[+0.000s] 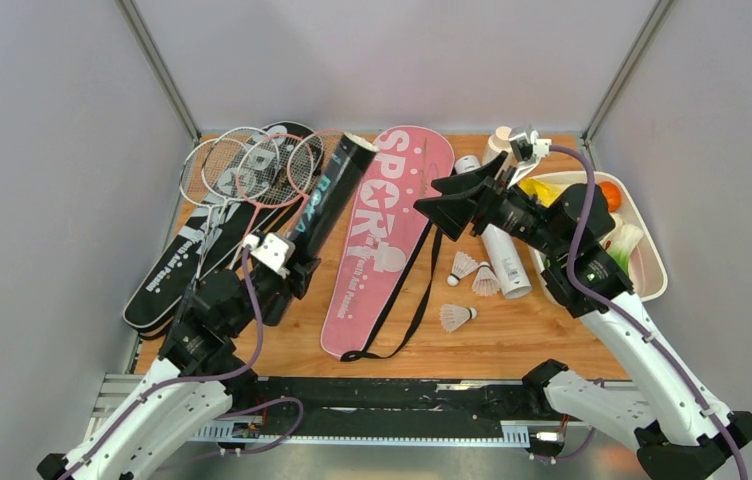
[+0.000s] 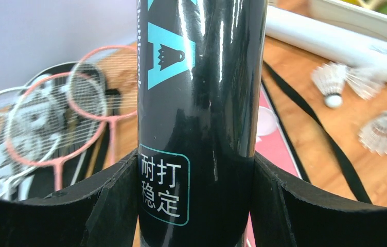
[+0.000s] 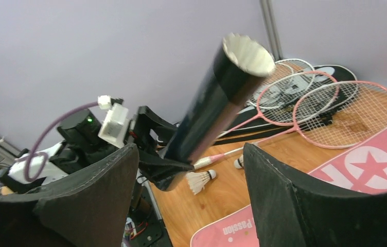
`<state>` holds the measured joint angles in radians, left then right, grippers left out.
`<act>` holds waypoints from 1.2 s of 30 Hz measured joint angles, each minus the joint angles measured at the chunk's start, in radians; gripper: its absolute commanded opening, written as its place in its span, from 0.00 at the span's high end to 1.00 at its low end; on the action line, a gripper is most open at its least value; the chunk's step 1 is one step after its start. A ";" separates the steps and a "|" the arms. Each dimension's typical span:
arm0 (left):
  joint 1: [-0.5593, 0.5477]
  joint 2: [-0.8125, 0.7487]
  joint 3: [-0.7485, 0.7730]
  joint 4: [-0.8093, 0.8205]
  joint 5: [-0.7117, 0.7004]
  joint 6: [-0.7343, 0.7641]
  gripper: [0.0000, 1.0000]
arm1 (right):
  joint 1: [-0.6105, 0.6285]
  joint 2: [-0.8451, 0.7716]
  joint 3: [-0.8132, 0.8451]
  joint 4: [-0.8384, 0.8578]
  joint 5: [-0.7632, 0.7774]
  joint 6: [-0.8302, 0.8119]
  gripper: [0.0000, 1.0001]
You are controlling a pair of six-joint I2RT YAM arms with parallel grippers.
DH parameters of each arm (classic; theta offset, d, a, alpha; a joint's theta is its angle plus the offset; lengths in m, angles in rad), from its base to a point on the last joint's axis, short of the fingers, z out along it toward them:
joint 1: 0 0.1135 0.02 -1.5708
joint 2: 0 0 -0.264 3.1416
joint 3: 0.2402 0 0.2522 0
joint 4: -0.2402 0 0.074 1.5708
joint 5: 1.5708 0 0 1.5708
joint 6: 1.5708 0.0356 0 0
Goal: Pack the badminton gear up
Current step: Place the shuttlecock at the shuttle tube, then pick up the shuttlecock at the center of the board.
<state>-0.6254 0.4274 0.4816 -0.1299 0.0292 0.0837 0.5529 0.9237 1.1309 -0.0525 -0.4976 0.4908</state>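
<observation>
**Top view.** The left pincer [image 1: 290,268] is closed on the lower part of the black tube [image 1: 327,200]. It holds the tube off the counter [image 1: 512,340] at a tilt, with the open mouth facing up and toward the right arm. This pose appears chosen to present the mouth for loading. The right pincer [image 1: 427,196] hangs close to that mouth, above the pink bag [image 1: 382,240], with its jaws wide and empty. 3 shuttlecocks [image 1: 464,266] lie loose on the counter just beside the white tube [image 1: 504,258], which lies flat. The rackets [image 1: 242,165] lie fanned across the black bag [image 1: 167,285] at the far left, outside both bags. The tray [image 1: 652,285] at the right is not part of the gear.

**Left wrist view.** Both fingers [image 2: 106,198] press against the flanks of the black tube [image 2: 196,103], which fills the gap between them. The grip sits near 1 end, so the rest of the tube length stays clear.

**Right wrist view.** The fingers [image 3: 104,185] stand well apart with nothing between them. A white feathered rim shows inside the mouth of the black tube [image 3: 217,98], so 1 shuttlecock is probably already seated there. Another shuttlecock [image 3: 200,180] lies on the counter below the tube.

Loading is judged to be partly done. The loose shuttlecocks are the likely next pick for the free pincer.
</observation>
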 measured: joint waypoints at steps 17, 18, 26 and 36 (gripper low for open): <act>0.001 -0.252 0.148 -0.045 -0.237 0.006 1.00 | 0.150 0.605 -0.039 0.171 0.030 -0.094 0.26; 0.001 -0.274 0.148 -0.051 -0.229 0.013 1.00 | 0.155 0.666 -0.009 0.172 0.011 -0.098 0.26; 0.001 -0.409 0.081 -0.097 -0.096 0.031 1.00 | 0.191 1.043 0.269 0.173 -0.108 -0.141 0.24; 0.001 -0.421 -0.025 -0.197 -0.015 0.011 1.00 | 0.197 1.324 0.533 0.161 -0.150 -0.204 0.23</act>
<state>-0.6247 0.0067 0.4564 -0.3267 0.0143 0.0948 0.7502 2.2475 1.6638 0.1081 -0.6479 0.2867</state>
